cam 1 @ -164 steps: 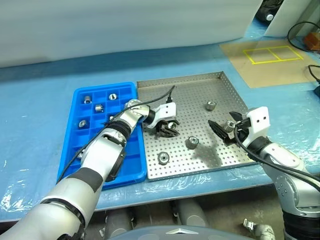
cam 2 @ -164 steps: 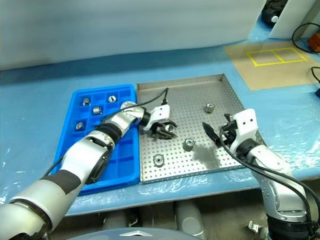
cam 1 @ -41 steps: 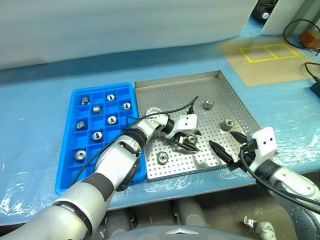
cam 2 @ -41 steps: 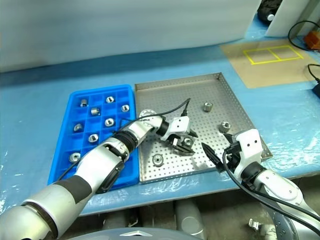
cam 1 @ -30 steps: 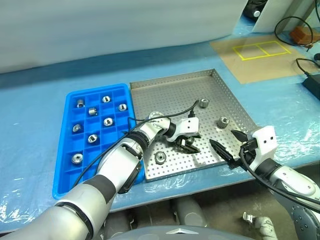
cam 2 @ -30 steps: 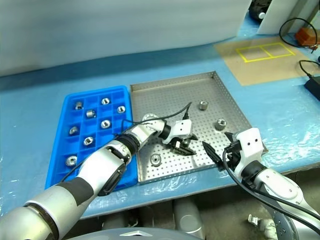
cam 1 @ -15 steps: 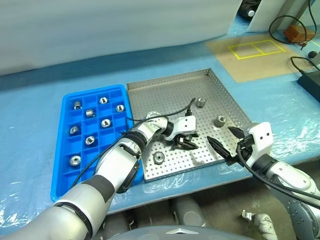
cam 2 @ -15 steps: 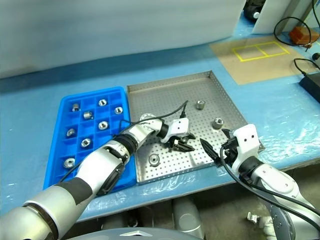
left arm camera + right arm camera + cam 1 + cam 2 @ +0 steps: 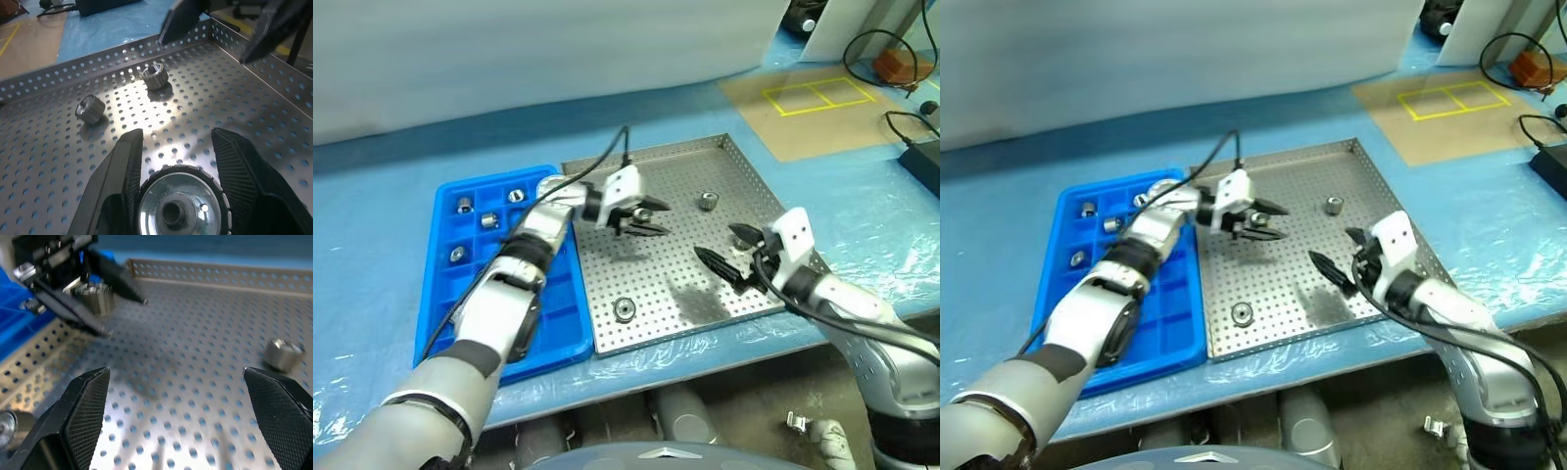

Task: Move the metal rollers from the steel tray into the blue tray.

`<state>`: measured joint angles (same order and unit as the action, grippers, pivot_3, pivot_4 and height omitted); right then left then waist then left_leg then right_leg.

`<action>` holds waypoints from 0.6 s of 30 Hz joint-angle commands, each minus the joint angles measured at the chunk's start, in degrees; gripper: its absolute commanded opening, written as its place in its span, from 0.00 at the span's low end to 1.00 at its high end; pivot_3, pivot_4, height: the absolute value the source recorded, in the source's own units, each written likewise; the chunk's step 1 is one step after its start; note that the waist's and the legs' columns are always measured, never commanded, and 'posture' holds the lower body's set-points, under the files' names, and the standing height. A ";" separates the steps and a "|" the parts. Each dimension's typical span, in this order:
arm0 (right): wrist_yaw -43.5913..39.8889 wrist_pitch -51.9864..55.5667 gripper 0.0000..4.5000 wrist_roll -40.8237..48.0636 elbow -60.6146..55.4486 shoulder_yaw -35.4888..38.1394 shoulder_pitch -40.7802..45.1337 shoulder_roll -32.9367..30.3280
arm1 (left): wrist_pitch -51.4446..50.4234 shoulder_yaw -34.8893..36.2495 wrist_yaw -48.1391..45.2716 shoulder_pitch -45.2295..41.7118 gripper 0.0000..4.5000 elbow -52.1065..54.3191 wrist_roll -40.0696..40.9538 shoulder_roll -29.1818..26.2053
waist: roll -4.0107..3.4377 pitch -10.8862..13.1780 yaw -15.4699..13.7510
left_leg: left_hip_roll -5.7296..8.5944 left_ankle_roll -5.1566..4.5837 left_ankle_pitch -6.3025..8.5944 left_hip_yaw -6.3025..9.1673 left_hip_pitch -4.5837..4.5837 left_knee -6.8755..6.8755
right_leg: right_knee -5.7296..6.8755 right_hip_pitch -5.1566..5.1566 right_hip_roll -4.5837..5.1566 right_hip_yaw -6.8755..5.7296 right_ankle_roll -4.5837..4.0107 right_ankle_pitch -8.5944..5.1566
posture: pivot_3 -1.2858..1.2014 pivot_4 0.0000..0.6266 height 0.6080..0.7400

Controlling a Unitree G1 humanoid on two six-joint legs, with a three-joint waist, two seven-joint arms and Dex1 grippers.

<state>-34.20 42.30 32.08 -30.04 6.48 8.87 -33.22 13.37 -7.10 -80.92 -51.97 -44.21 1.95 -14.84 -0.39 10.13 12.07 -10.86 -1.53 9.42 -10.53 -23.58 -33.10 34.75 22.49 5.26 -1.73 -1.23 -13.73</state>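
Left pincer (image 9: 646,217) pinching one metal roller (image 9: 178,207) above the steel tray (image 9: 744,166), near its blue-tray (image 9: 445,294) side. Right pincer (image 9: 729,253) spread wide over the steel tray's near right corner. Other rollers (image 9: 625,309) lying on the steel tray.

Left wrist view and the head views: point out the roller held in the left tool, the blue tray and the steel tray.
Held roller (image 9: 178,210): left wrist view, its shiny end face beside the centre hole.
Blue tray (image 9: 438,257): left eye view, its outer left rim.
Steel tray (image 9: 651,157): left eye view, its far raised rim.
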 commanded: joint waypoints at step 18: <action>-25.22 -13.54 1.00 -8.18 28.54 -20.45 25.28 5.74 | -37.44 7.36 7.54 28.53 0.43 59.25 16.98 -25.48 | -0.07 0.05 -17.00 | -0.10 0.72 -0.41 -0.22 0.02 0.47 | 0.94 0.74 0.02 0.09 -0.44 -0.22 | 0.57 0.24 1.00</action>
<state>-57.89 30.68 24.29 -1.74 -13.81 32.81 -27.93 -21.70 -1.99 -73.99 -25.47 9.51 16.24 -38.69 -0.47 10.18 -4.93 -10.96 -0.70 9.04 -10.74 -23.55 -32.63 35.71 23.23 5.27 -1.63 -1.66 -13.95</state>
